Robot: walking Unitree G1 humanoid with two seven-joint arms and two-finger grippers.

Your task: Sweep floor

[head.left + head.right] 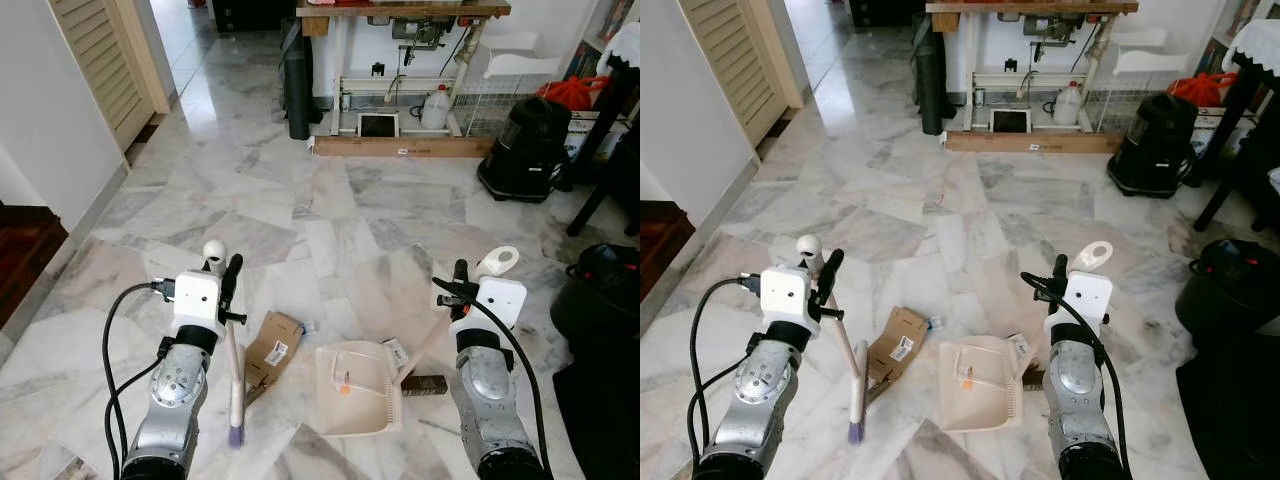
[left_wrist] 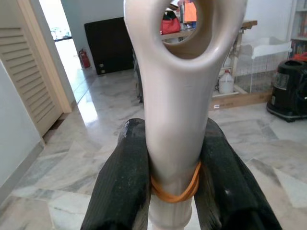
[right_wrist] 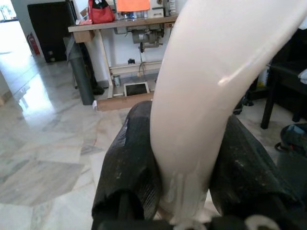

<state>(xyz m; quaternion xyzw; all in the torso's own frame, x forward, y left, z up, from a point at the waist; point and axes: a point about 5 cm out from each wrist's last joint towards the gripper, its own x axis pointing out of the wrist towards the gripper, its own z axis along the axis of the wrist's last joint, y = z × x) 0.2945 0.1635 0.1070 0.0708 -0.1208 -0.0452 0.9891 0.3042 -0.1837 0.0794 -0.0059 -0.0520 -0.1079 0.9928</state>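
Floor: pale marble tiles (image 1: 330, 215), broad bare stretch from the grippers toward 12 o'clock.
Left edge: white wall and skirting (image 1: 60, 150) at 9 to 10 o'clock; louvred door (image 1: 100, 60) at 11 o'clock with an opening beside it.
Far edge: sewing table (image 1: 400, 15) at 12 o'clock, wooden plank (image 1: 400, 146) along its foot, dark rolled mat (image 1: 297, 85) upright by its left leg, white jug (image 1: 435, 108) beneath.
Right edge: black vacuum cleaner (image 1: 525, 150) at 2 o'clock, dark table leg (image 1: 595, 195) next to it, black bin (image 1: 600, 295) at 3 o'clock, near the right arm.
Left gripper (image 1: 232, 290): fingers (image 2: 122, 187) clenched on the cream brush handle (image 2: 177, 115), one each side, an orange rubber band (image 2: 175, 191) round the handle between them.
Brush (image 1: 236, 375): runs down from the left gripper toward 6 o'clock, its purple bristle tip (image 1: 236, 435) at the floor.
Right gripper (image 1: 460, 285): fingers (image 3: 132, 167) clamped on the white dustpan handle (image 3: 206, 96).
Dustpan (image 1: 357, 388): beige, flat on the tiles between the two arms, at 6 o'clock.
Litter: cardboard box (image 1: 272, 345) lying between brush and dustpan; small dark box (image 1: 425, 385) touching the dustpan's right side.
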